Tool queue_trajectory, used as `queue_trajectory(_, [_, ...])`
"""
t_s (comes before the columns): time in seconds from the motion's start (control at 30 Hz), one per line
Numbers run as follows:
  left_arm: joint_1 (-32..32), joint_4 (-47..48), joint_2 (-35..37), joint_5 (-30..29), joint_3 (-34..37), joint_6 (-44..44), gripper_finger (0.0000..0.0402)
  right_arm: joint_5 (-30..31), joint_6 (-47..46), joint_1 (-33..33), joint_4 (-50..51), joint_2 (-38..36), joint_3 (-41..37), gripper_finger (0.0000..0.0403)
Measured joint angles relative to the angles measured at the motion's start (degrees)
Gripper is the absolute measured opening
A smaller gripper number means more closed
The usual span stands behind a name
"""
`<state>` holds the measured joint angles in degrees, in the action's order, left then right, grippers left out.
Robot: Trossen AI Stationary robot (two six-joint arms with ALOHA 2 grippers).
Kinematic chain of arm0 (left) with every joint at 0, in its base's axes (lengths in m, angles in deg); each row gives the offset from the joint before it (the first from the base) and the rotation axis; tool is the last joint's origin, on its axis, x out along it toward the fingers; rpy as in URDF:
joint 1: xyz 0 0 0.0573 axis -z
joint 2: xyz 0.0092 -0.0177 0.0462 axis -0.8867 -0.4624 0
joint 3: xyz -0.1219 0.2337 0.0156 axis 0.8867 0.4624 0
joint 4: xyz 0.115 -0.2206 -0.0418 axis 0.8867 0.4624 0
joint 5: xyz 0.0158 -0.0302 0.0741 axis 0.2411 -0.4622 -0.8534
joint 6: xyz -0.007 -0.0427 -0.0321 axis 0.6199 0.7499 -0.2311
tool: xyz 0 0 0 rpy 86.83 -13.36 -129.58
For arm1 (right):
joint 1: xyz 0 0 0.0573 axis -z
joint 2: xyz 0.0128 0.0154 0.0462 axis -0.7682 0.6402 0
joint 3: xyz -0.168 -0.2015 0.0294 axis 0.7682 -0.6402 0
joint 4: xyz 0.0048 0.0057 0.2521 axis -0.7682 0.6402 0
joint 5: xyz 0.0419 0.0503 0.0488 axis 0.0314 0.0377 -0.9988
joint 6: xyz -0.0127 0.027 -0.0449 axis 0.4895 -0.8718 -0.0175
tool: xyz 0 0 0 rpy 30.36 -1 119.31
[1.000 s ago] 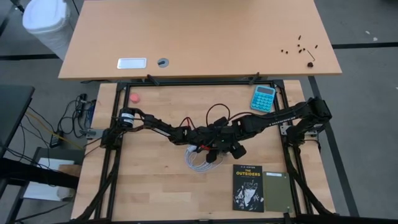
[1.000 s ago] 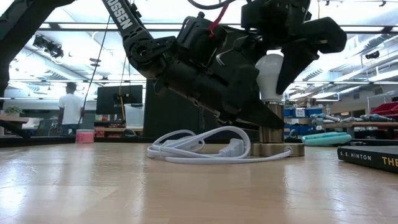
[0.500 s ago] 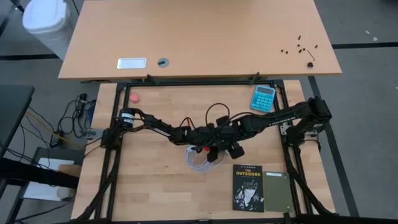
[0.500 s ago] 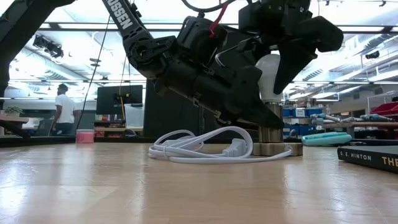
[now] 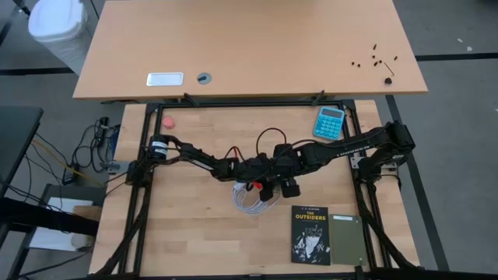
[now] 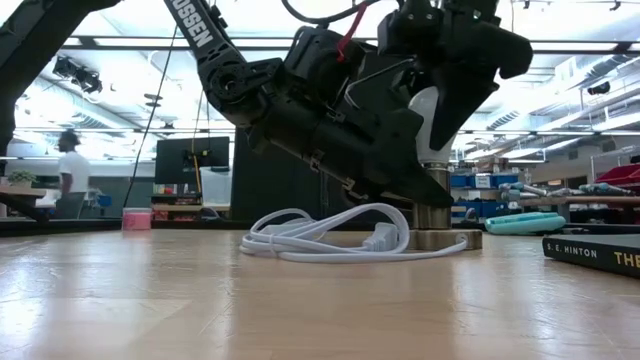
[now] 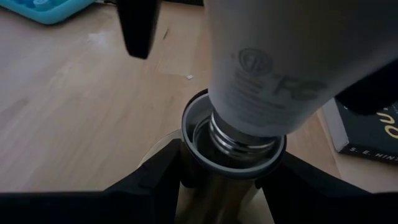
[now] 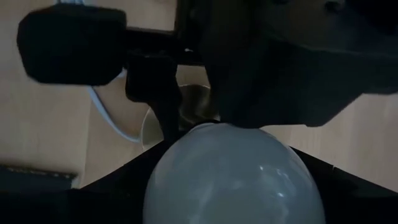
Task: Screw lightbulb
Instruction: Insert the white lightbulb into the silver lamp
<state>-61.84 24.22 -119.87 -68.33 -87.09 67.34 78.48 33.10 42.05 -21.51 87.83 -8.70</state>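
Observation:
The white lightbulb (image 6: pixel 430 112) stands upright with its metal screw base (image 7: pixel 241 133) in the mouth of the silvery socket (image 7: pixel 231 147). The socket rests on its round disc base (image 6: pixel 442 240) on the wooden table. My left gripper (image 7: pixel 227 186) is shut on the socket's stem. My right gripper (image 8: pixel 235 186) comes down from above and is shut on the bulb's globe (image 8: pixel 233 174). In the high view both grippers meet at mid-table (image 5: pixel 274 176). A coiled white cable (image 6: pixel 322 236) lies beside the socket. My left gripper pinches the socket's upright stem just below its collar (image 7: pixel 186 163) between its two fingers, slanting down from the table's left side. The socket stands upright with its disc base on the table. My right gripper holds the bulb's white globe (image 8: pixel 186 163) between its two fingers, one on each side, pointing down from above. The bulb is upright, its screw base inside the socket's collar.
A blue calculator (image 5: pixel 330 122) lies at the far right, a dark book (image 5: pixel 311 233) and a green book (image 5: pixel 345 239) at the near right, and a pink cylinder (image 5: pixel 167 122) at the far left. A person walks in the room behind (image 6: pixel 68 170).
My right gripper has turned about the bulb's upright axis while staying shut on it, and has shifted slightly toward the table's left. The socket base has slid a little the same way. My left gripper keeps its hold.

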Motion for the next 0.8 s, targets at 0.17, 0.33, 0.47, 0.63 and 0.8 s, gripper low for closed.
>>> queue_trajectory(0.17, [0.2, 0.0, 0.0, -0.4, 0.0, 0.1, 0.0193, 0.4, -3.1, 0.0, -0.3, 0.0, 0.0, 0.0274])
queue_trajectory(0.33, [0.5, -0.4, 0.0, -0.8, 0.0, 0.0, 0.0200, 0.4, -5.0, 0.0, -0.4, 0.1, 0.0, 0.0274])
queue_trajectory(0.47, [0.8, -2.0, -0.1, -1.2, 0.1, -1.9, 0.0236, 0.2, -5.1, 0.1, -0.4, 0.1, 0.0, 0.0274])
queue_trajectory(0.63, [0.7, -1.9, -0.1, -1.2, 0.1, -2.8, 0.0280, 0.1, -5.3, 0.1, -0.4, 0.1, 0.0, 0.0274])
queue_trajectory(0.8, [0.7, -1.9, -0.1, -1.3, 0.1, -3.5, 0.0288, 0.4, -5.1, 0.1, -0.4, 0.1, 0.0, 0.0274])
